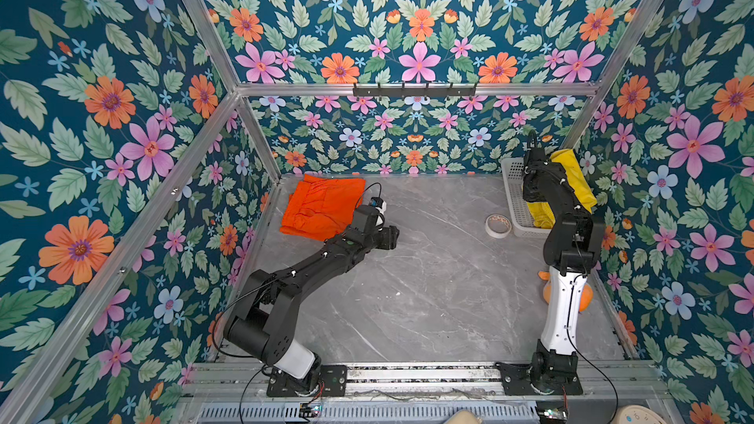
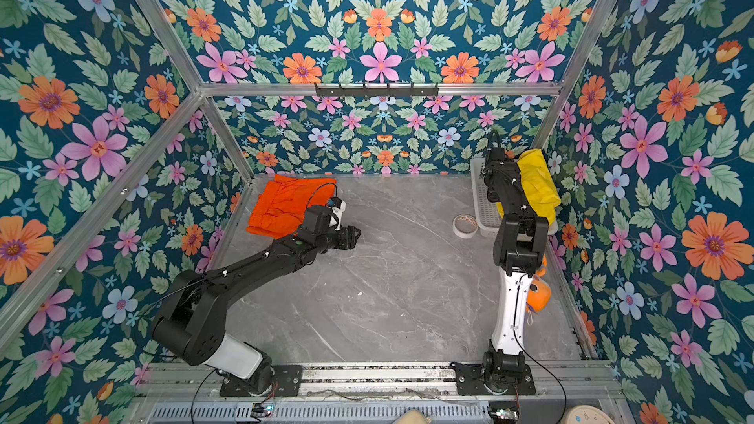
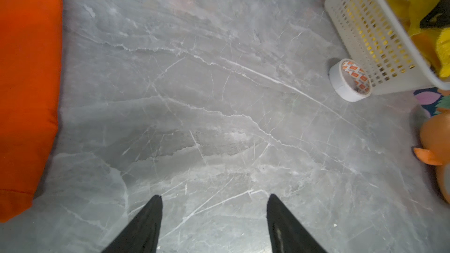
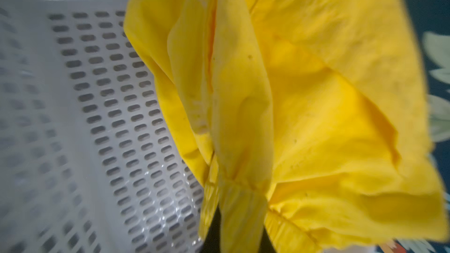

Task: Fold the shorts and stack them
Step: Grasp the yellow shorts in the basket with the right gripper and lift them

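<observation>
Nearest, an orange plush toy (image 1: 586,296) lies at the right edge of the grey marble table (image 1: 408,299), partly hidden behind the white link of the right arm. Farther in, the left gripper (image 3: 214,197) is released: its two black fingers stand spread apart above bare marble. Beyond it, on the right, a roll of white tape (image 1: 497,225) lies flat, close against the near corner of a white perforated basket (image 1: 512,193); whether they touch I cannot tell. The basket stands along the right wall. In both top views the right arm covers much of it. The right gripper (image 4: 237,198) is clenched on a gathered elastic edge of the yellow shorts (image 4: 316,93), which hang crumpled over the basket and toward the wall. The orange shorts (image 1: 322,205) lie folded flat in the far left corner, and the left arm's wrist covers their near right corner.
</observation>
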You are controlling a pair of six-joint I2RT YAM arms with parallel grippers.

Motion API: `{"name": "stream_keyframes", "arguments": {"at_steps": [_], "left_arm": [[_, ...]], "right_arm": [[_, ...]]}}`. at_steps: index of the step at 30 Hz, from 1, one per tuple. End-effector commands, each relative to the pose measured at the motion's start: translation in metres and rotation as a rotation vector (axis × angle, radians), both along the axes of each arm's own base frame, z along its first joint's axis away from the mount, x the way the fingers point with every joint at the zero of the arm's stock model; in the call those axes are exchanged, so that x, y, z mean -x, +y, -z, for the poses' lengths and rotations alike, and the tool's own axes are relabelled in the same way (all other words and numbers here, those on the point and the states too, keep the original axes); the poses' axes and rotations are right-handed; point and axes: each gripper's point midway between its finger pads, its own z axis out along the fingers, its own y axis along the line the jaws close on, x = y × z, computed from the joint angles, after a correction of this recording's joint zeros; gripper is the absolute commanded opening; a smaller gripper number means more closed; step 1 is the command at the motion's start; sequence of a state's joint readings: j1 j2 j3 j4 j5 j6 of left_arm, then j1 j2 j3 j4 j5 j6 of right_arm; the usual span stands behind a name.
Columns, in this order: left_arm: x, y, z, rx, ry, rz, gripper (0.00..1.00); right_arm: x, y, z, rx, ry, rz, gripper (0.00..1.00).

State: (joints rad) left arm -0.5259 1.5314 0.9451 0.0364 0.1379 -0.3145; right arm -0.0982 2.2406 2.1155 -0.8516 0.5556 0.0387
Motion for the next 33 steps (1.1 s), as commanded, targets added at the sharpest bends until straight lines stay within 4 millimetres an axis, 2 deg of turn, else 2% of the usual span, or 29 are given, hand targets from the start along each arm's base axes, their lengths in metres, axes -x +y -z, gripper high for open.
{"name": "stream_keyframes", "arguments": {"at_steps": [1, 8, 15, 18, 24, 28, 30, 33], "left_arm": [[-0.002, -0.001, -0.021, 0.022, -0.053, 0.004, 0.69], [0.002, -0.001, -0.043, 0.023, -0.11, 0.017, 0.69], [0.01, -0.002, -0.072, 0.044, -0.182, 0.046, 0.69], [0.016, -0.004, -0.092, 0.069, -0.242, 0.071, 0.68], [0.036, -0.018, -0.126, 0.109, -0.34, 0.204, 0.68], [0.061, -0.033, -0.149, 0.141, -0.436, 0.354, 0.68], [0.076, -0.039, -0.157, 0.141, -0.485, 0.421, 0.68], [0.086, -0.038, -0.166, 0.133, -0.524, 0.452, 0.69]], "right_arm": [[-0.004, 0.007, -0.062, 0.026, -0.193, -0.041, 0.07], [0.024, 0.019, -0.153, 0.018, -0.385, -0.096, 0.07], [0.058, 0.049, -0.255, 0.002, -0.632, -0.176, 0.06], [0.084, 0.067, -0.31, -0.009, -0.757, -0.233, 0.06], [0.138, 0.109, -0.393, -0.101, -0.949, -0.385, 0.04], [0.178, 0.14, -0.432, -0.241, -1.042, -0.511, 0.02], [0.198, 0.159, -0.444, -0.337, -1.066, -0.595, 0.01], [0.225, 0.188, -0.457, -0.474, -1.09, -0.724, 0.0]]}}
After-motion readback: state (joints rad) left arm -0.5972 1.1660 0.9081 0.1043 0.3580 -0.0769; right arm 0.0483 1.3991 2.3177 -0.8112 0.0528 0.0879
